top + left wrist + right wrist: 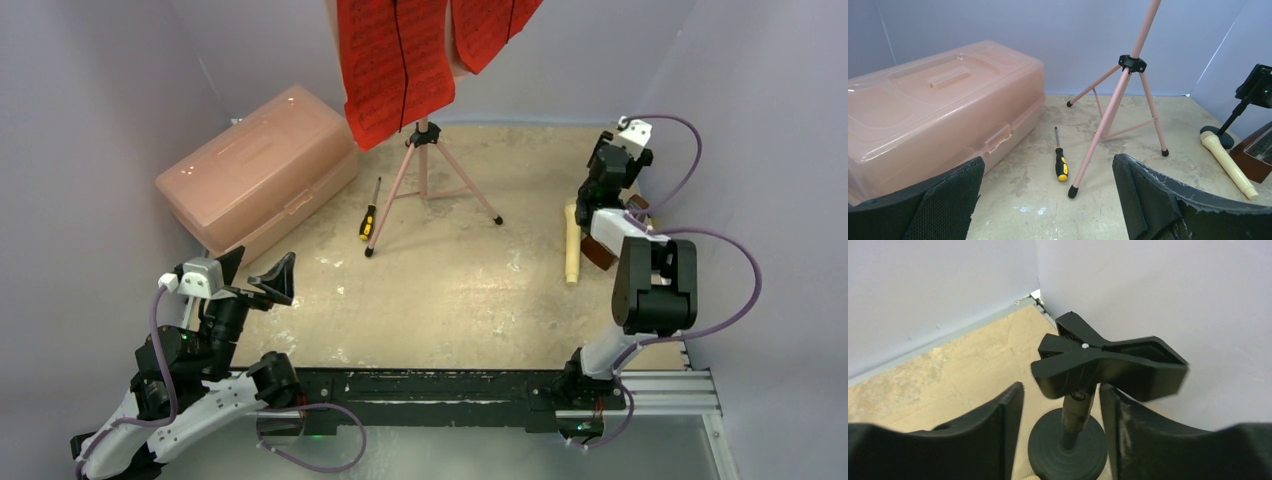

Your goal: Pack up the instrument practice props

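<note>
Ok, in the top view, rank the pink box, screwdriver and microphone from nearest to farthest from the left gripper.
1. Pink box: just beyond the left gripper, on the left side.
2. Screwdriver: farther out, toward the middle.
3. Microphone: across on the right side.

Soft, even light, faint shadows. In the right wrist view the clamp looks slightly blurred at its edges.
</note>
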`<action>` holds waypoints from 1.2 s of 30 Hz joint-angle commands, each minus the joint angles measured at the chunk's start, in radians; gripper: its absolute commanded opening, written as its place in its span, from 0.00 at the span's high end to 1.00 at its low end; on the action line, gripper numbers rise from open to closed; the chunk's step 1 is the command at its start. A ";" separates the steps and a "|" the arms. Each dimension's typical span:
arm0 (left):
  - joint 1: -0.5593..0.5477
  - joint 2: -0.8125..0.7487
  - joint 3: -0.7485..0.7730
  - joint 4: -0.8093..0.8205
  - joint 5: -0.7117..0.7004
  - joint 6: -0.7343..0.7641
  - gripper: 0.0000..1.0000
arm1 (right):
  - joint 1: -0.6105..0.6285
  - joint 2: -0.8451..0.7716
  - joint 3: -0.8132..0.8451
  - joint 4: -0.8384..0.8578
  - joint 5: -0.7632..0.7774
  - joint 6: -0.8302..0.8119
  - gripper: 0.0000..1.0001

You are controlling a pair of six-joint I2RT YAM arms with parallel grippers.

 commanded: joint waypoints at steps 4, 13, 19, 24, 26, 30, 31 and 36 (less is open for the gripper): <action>0.000 -0.010 0.000 0.026 0.019 0.013 0.01 | -0.003 -0.194 -0.098 0.061 -0.035 0.062 0.24; -0.001 -0.008 0.001 0.024 0.024 0.012 0.01 | -0.003 -0.388 -0.141 -0.047 -0.167 0.167 0.02; 0.000 0.002 -0.001 0.023 0.014 0.011 0.01 | -0.003 -0.520 -0.192 -0.049 -0.408 0.194 0.02; 0.002 0.078 0.008 0.022 0.002 0.016 0.01 | -0.003 -0.640 -0.373 0.189 -0.653 0.272 0.02; 0.001 0.143 0.027 0.017 0.005 0.013 0.01 | -0.004 -0.676 -0.434 0.245 -0.663 0.320 0.02; 0.001 0.322 0.107 -0.019 -0.006 -0.030 0.01 | -0.003 -0.705 -0.499 0.326 -0.736 0.372 0.02; 0.001 0.366 0.134 -0.033 -0.008 -0.044 0.01 | -0.003 -0.706 -0.492 0.308 -0.759 0.375 0.02; 0.002 0.569 0.287 -0.080 0.055 -0.088 0.00 | -0.003 -0.707 -0.419 0.182 -0.868 0.333 0.04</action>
